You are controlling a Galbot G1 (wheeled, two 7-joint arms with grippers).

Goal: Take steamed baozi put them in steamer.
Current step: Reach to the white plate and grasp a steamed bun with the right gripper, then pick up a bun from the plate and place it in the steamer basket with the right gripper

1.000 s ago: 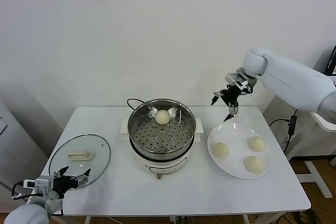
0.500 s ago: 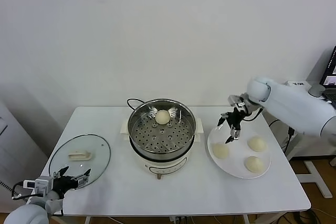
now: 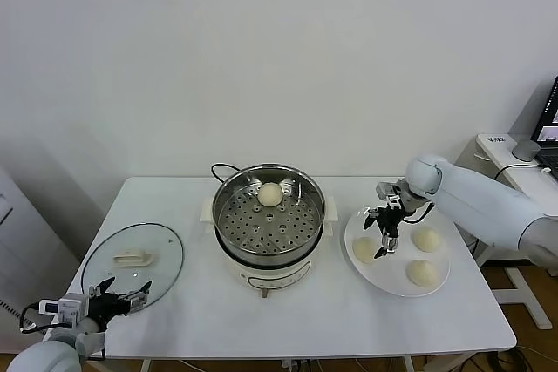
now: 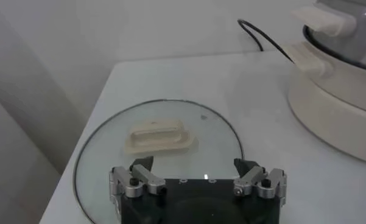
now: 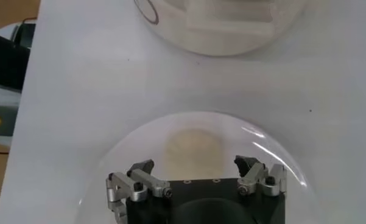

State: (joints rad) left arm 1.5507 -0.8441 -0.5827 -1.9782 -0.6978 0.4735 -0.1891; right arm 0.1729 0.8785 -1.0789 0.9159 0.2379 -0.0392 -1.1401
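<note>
One pale baozi (image 3: 270, 193) lies on the perforated tray at the back of the steel steamer (image 3: 235, 215). Three more baozi lie on the white plate (image 3: 384, 280): one on the side nearest the steamer (image 3: 363, 250), one at the far right (image 3: 427, 239), one at the front (image 3: 423, 273). My right gripper (image 3: 384, 233) is open and empty, hovering just above the baozi nearest the steamer, which shows between its fingertips in the right wrist view (image 5: 193, 148). My left gripper (image 3: 122, 292) is open and idle at the table's front left corner.
A round glass lid (image 3: 132, 259) with a cream handle lies flat at the left of the table, just ahead of the left gripper (image 4: 198, 182). The steamer's black cord (image 3: 218, 167) runs behind it. The white base (image 4: 335, 103) shows in the left wrist view.
My right gripper has come down, from high above the plate's far edge to just above the baozi nearest the steamer. The left arm has not moved.
</note>
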